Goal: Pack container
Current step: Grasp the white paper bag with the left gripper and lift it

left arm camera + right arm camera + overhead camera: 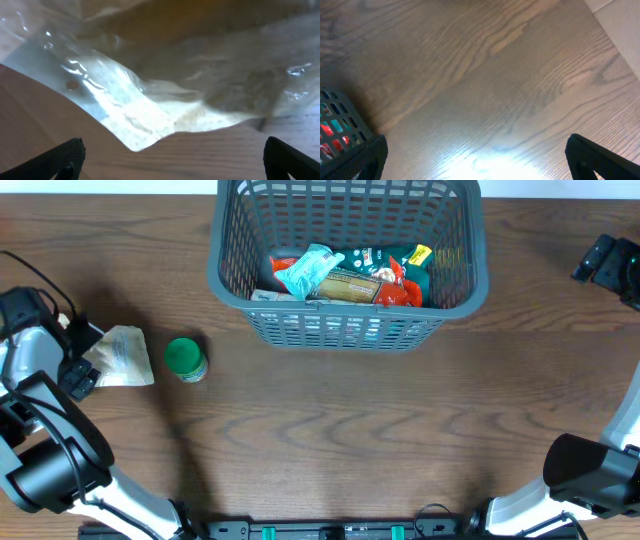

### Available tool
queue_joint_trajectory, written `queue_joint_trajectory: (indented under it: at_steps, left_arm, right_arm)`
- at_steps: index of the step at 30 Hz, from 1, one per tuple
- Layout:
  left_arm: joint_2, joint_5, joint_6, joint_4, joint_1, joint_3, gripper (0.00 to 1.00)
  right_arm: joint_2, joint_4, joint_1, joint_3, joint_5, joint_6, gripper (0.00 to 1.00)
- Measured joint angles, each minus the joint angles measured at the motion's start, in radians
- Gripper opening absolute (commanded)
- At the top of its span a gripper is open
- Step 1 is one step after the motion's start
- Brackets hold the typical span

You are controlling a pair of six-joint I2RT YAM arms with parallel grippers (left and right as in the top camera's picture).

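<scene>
The container (348, 330) is a dark grey slotted basket at the table's far middle. It holds several packets, among them a light blue one (310, 268) and a green one (400, 262). On the left of the table lie a clear plastic bag (125, 357) of pale powder and a green-lidded jar (185, 360). My left gripper (88, 356) is open just left of the bag. In the left wrist view the bag (150, 110) fills the frame just ahead of the left gripper (170, 165), with bare wood between the fingertips. My right gripper (592, 258) is open at the far right, holding nothing.
In the right wrist view the right gripper (480, 165) hangs over bare wood, with a corner of the container (340, 125) at the left. The table's pale edge (620, 25) shows at the top right. The jar stands just right of the bag.
</scene>
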Motion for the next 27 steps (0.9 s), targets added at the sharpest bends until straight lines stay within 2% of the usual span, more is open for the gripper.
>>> queue_joint_trajectory:
  at_steps: [6,13,17,21,27]
  left_arm:
    - [-0.074,0.037,0.048,-0.012,-0.002,0.000,0.99]
    - [-0.178,0.264,0.251,-0.055,-0.002,0.000,0.99]
    - [-0.184,0.351,0.367,-0.135,-0.002,0.000,0.98]
    - [-0.183,0.384,0.468,-0.192,-0.002,0.000,0.98]
    - [-0.156,0.404,0.568,-0.192,-0.002,0.000,0.98]
  right_arm:
    - [0.000,0.000,0.000,0.000,0.000,0.000,0.99]
    - [0.000,0.000,0.000,0.000,0.000,0.000,0.99]
    - [0.000,0.000,0.000,0.000,0.000,0.000,0.99]
    - [0.000,0.000,0.000,0.000,0.002,0.000,0.99]
    - [0.000,0.000,0.000,0.000,0.002,0.000,0.99]
